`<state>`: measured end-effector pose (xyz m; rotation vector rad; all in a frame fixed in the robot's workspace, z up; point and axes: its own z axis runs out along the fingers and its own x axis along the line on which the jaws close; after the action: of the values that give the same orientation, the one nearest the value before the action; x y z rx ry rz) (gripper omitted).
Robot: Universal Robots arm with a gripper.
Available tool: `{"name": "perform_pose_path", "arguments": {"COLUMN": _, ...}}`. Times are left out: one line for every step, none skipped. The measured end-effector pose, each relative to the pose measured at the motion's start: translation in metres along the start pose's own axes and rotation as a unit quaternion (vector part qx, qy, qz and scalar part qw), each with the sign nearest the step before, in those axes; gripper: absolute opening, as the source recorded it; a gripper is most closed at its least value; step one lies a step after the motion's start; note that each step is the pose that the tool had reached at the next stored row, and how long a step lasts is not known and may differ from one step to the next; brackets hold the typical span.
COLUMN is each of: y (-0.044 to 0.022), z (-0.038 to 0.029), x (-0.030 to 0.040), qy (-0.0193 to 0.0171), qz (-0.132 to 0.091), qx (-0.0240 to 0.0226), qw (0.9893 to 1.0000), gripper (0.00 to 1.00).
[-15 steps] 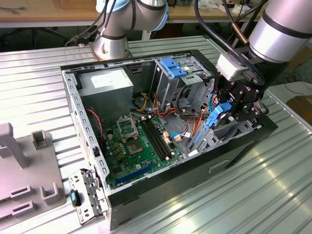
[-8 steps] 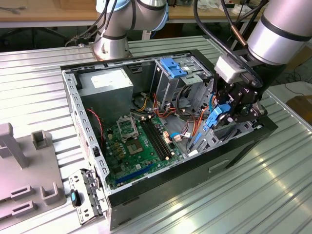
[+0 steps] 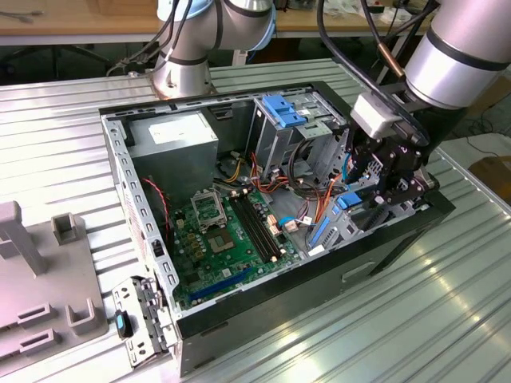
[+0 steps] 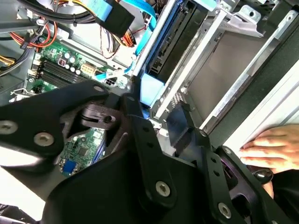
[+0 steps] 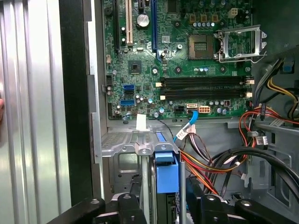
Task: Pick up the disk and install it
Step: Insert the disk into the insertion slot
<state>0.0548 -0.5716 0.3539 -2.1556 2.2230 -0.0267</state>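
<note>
And here's the arm reaching into the open computer case point(image 3: 239, 319) at the end on the exterior view's right, with the gripper point(image 3: 382, 199) low over the metal drive bay point(image 5: 121, 142). The disk point(image 5: 167, 175) stands on edge in that bay, its bright blue end facing up toward the wrist and its dark body running down into the slot. That looks like the orientation the rails need. The gripper point(image 5: 166, 200) has its fingers apart, one on each side of the blue end, and the first wrist view shows a dark gap beside it, so I'd call this a straddle, not a clamp. The second wrist view shows the blue rail point(image 4: 159, 51) lying right along the bay's grey wall, so the disk looks guided. The motherboard point(image 5: 187, 60) lies flat beyond the bay, and the orange and black cables point(image 5: 219, 163) bunch off to one side, out of the slot. A person's hand point(image 4: 273, 147) rests just outside the case wall, perhaps steadying it.
</note>
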Motion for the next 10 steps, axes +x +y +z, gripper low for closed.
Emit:
{"name": "perform_pose_path", "arguments": {"y": -0.0008, "z": 0.0001, "x": 0.0000, "qy": -0.0001, "qz": 0.000, "qx": 0.0000, "qw": 1.0000, "gripper": 0.43}}
{"name": "perform_pose_path", "arguments": {"y": -0.0013, "z": 0.0001, "x": -0.0001, "qy": 0.0000, "qz": 0.000, "qx": 0.0000, "qw": 1.0000, "gripper": 0.36}}
{"name": "perform_pose_path", "arguments": {"y": -0.0024, "z": 0.0002, "x": -0.0001, "qy": 0.0000, "qz": 0.000, "qx": 0.0000, "qw": 1.0000, "gripper": 0.36}}
{"name": "perform_pose_path", "arguments": {"y": -0.0039, "z": 0.0004, "x": -0.0001, "qy": -0.0001, "qz": 0.000, "qx": 0.0000, "qw": 1.0000, "gripper": 0.30}}
{"name": "perform_pose_path", "arguments": {"y": -0.0052, "z": 0.0004, "x": -0.0002, "qy": 0.0000, "qz": 0.000, "qx": 0.0000, "qw": 1.0000, "gripper": 0.24}}
{"name": "perform_pose_path", "arguments": {"y": -0.0073, "z": 0.0006, "x": -0.0002, "qy": 0.0000, "qz": 0.000, "qx": 0.0000, "qw": 1.0000, "gripper": 0.18}}
{"name": "perform_pose_path", "arguments": {"y": -0.0119, "z": 0.0011, "x": -0.0003, "qy": -0.0001, "qz": 0.000, "qx": 0.0000, "qw": 1.0000, "gripper": 0.12}}
{"name": "perform_pose_path", "arguments": {"y": -0.0151, "z": 0.0014, "x": -0.0004, "qy": 0.0000, "qz": 0.000, "qx": 0.0000, "qw": 1.0000, "gripper": 0.11}}
{"name": "perform_pose_path", "arguments": {"y": -0.0188, "z": 0.0019, "x": -0.0005, "qy": 0.0000, "qz": 0.000, "qx": 0.0000, "qw": 1.0000, "gripper": 0.11}}
{"name": "perform_pose_path", "arguments": {"y": -0.0214, "z": 0.0024, "x": -0.0006, "qy": -0.0001, "qz": 0.000, "qx": 0.0000, "qw": 1.0000, "gripper": 0.11}}
